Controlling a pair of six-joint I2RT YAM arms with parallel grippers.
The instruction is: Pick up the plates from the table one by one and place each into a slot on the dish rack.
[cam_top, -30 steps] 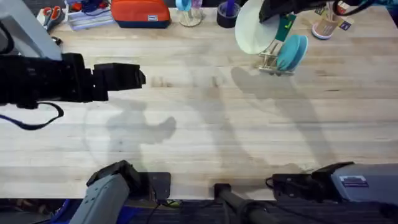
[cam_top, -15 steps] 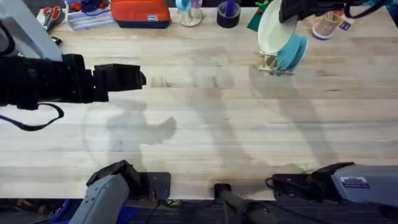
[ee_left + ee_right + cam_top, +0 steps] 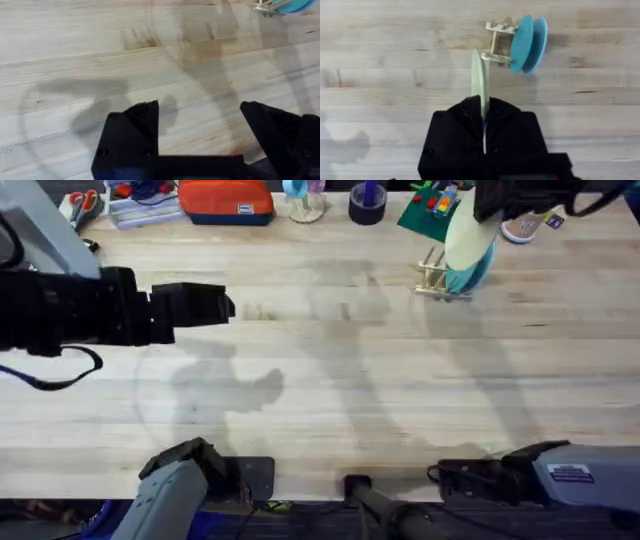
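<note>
The right tool (image 3: 484, 117) pinches the cream plate (image 3: 479, 82) on edge and should lower it straight into a free gap of the rack (image 3: 496, 42) beside the blue plates (image 3: 526, 43).

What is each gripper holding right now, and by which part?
The right gripper holds the cream-yellow plate edge-on by its rim, above the dish rack. The left gripper is open, holding nothing.

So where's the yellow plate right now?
The cream-yellow plate is held on edge in the right hand, above the far right of the table, just beside the dish rack holding two teal plates.
</note>
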